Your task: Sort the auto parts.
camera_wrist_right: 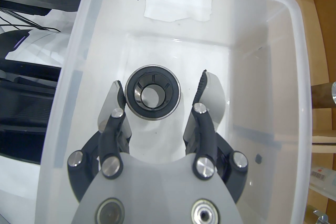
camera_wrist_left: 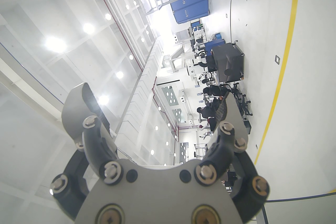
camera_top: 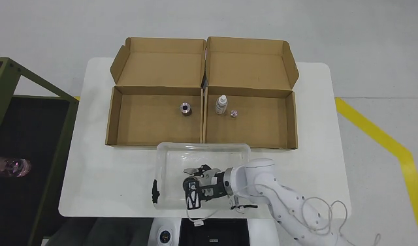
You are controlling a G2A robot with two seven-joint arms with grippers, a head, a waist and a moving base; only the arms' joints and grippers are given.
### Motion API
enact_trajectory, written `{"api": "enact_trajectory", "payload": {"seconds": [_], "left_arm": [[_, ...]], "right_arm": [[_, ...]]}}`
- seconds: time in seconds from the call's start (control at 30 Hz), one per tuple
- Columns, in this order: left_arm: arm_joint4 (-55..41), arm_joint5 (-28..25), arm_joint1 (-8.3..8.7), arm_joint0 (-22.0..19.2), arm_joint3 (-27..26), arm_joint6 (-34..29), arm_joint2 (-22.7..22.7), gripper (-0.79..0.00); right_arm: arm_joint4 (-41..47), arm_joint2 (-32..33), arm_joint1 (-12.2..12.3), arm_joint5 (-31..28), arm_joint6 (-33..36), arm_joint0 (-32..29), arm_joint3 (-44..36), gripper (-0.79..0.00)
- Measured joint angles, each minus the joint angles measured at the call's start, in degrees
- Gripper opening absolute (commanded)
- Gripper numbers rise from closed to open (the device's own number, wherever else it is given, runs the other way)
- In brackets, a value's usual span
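Pick step judged in hand: bearing [camera_wrist_right: 172, 100] is straddled by right end effector [camera_wrist_right: 161, 78], spread wide, inside clear bin [camera_wrist_right: 294, 25]; closure seems needed next.

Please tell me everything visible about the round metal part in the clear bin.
The round metal part is a short ring: bright outer rim, dark slotted inner sleeve, open bore. It rests on the floor of the clear bin between the open jaws of the right gripper; one jaw seems to touch its side, the other stands apart.
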Motion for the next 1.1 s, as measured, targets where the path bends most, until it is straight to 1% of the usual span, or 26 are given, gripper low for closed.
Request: {"api": "enact_trajectory", "payload": {"seconds": [0.13,0.3,0.4,0.43,0.57,0.73,0.77,1.1], "left_arm": [[0.0,0.0,0.0,0.0,0.0,0.0,0.0,0.0],[0.0,0.0,0.0,0.0,0.0,0.0,0.0,0.0],[0.0,0.0,0.0,0.0,0.0,0.0,0.0,0.0],[0.0,0.0,0.0,0.0,0.0,0.0,0.0,0.0],[0.0,0.0,0.0,0.0,0.0,0.0,0.0,0.0],[0.0,0.0,0.0,0.0,0.0,0.0,0.0,0.0],[0.0,0.0,0.0,0.0,0.0,0.0,0.0,0.0],[0.0,0.0,0.0,0.0,0.0,0.0,0.0,0.0]], "right_arm": [[0.11,-1.07,-0.18,0.47,-0.43,1.0,1.14,-0.314],[0.46,-2.2,-0.35,0.59,-1.28,2.18,2.38,-0.394],[0.63,-2.93,-0.47,0.66,-1.76,2.81,3.19,-0.416],[0.75,-3.13,-0.52,0.73,-1.94,3.0,3.51,-0.437],[1.44,-3.93,-0.73,0.96,-2.88,4.0,4.92,-0.566],[2.19,-4.33,-0.84,0.94,-4.05,4.94,5.18,-0.757],[2.46,-4.33,-0.84,0.85,-4.38,5.11,4.99,-0.785],[4.14,-3.25,-0.41,-0.22,-5.8,5.94,0.44,-0.785]]}}
